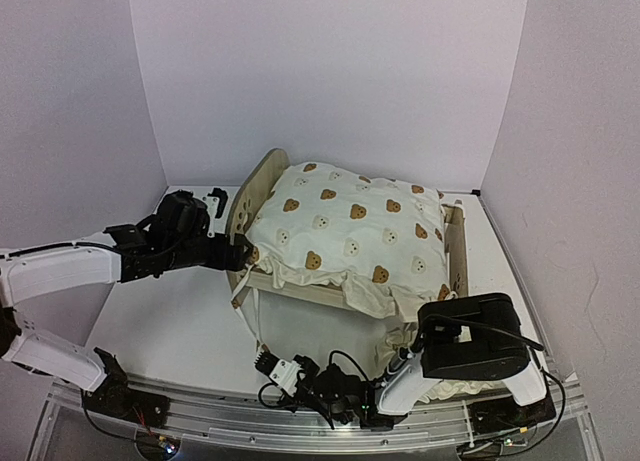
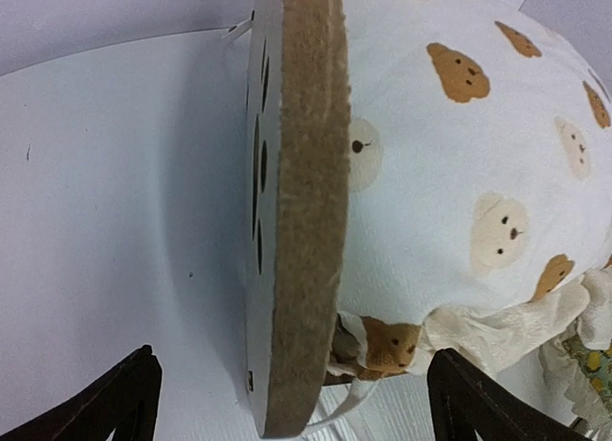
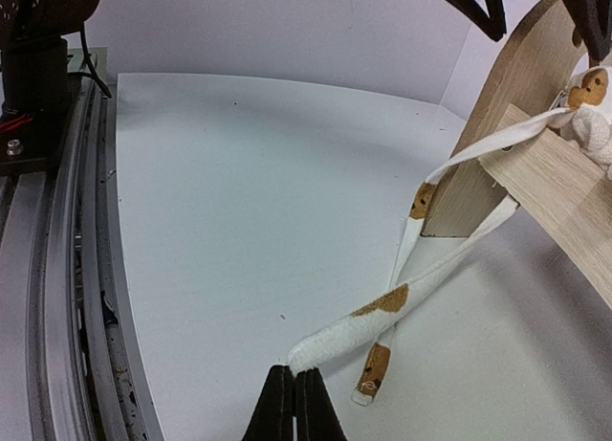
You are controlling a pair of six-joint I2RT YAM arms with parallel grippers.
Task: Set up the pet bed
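The pet bed (image 1: 255, 186) stands mid-table, its light-wood headboard (image 2: 306, 173) to the left. A cream bear-print cushion (image 1: 350, 231) lies puffed on it and bulges against the headboard's inner face (image 2: 459, 154). My left gripper (image 1: 240, 253) is open, with one dark finger (image 2: 105, 403) on each side of the headboard's lower edge and nothing gripped. My right gripper (image 3: 295, 388) is shut on the end of a cushion tie (image 3: 402, 302) that runs up to the bed's wooden corner (image 3: 526, 106). A second, thinner tie (image 3: 378, 369) lies loose under it.
A bit of green lemon-print ruffled fabric (image 2: 588, 364) peeks out under the cushion's edge. White walls enclose the table on three sides. A metal rail (image 3: 67, 269) with cables runs along the near edge by the arm bases.
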